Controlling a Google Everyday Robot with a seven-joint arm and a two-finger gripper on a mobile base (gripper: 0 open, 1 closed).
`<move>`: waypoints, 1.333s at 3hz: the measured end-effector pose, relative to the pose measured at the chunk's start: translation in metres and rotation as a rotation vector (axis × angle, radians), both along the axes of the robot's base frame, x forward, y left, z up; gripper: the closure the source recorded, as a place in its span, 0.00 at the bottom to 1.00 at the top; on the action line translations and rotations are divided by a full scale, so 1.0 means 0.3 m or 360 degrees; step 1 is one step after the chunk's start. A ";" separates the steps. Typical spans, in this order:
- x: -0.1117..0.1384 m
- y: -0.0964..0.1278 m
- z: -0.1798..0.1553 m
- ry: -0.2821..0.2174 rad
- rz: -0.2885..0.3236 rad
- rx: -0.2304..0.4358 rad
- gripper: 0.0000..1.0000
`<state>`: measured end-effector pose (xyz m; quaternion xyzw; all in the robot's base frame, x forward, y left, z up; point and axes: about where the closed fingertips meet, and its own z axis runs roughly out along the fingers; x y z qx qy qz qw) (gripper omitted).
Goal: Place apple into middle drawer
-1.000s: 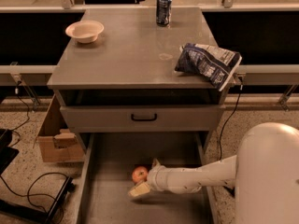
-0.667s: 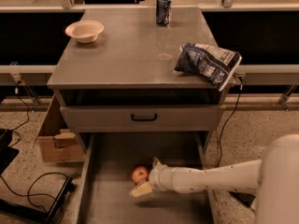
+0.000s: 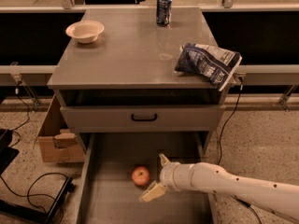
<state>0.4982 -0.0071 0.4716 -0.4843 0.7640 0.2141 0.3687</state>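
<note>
A speckled stone floor point(image 3: 261, 139) runs under a grey metal cabinet point(image 3: 70, 118), and low in its frame a long shallow grey metal tray, the middle drawer point(image 3: 112, 202), is pulled out toward the camera. Over the drawer's flat bottom, the white two-finger gripper point(image 3: 154, 177) reaches in from the right on a white jointed arm point(image 3: 233, 183). Its cream-coloured fingers point(image 3: 153, 192) stand apart, one pointing up toward the back of the drawer and the other angled down toward the front, and they are clamped on nothing. The opening between them faces left. The small round red apple with a yellowish blush point(image 3: 140, 175) lies just to the left of that opening, level with its middle and sitting on the drawer's bottom. Whether a fingertip grazes the apple's skin I cannot tell. The apple looks to be resting on its own weight, so I judge the placing all but done. Because the apple is straight ahead of the open fingers, the coming move turns on backing away to the right, along the arm's own line, so neither finger nudges it. Above is the closed grey drawer front with a small black handle point(image 3: 144, 118). On the tabletop point(image 3: 135, 55) are a cream bowl point(image 3: 84, 31), a dark drink can point(image 3: 163, 10) and a crumpled blue-and-white snack bag point(image 3: 208, 64). A brown cardboard box point(image 3: 53, 141) sits on the floor at the cabinet's left.
</note>
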 end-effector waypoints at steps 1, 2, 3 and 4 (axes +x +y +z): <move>-0.022 -0.108 0.177 -0.0009 0.0064 -0.0069 0.00; -0.029 -0.219 0.389 -0.0054 0.0129 -0.0177 0.00; -0.084 -0.315 0.559 0.0011 0.0195 -0.0355 0.00; -0.201 -0.376 0.715 0.0149 0.0228 -0.0554 0.00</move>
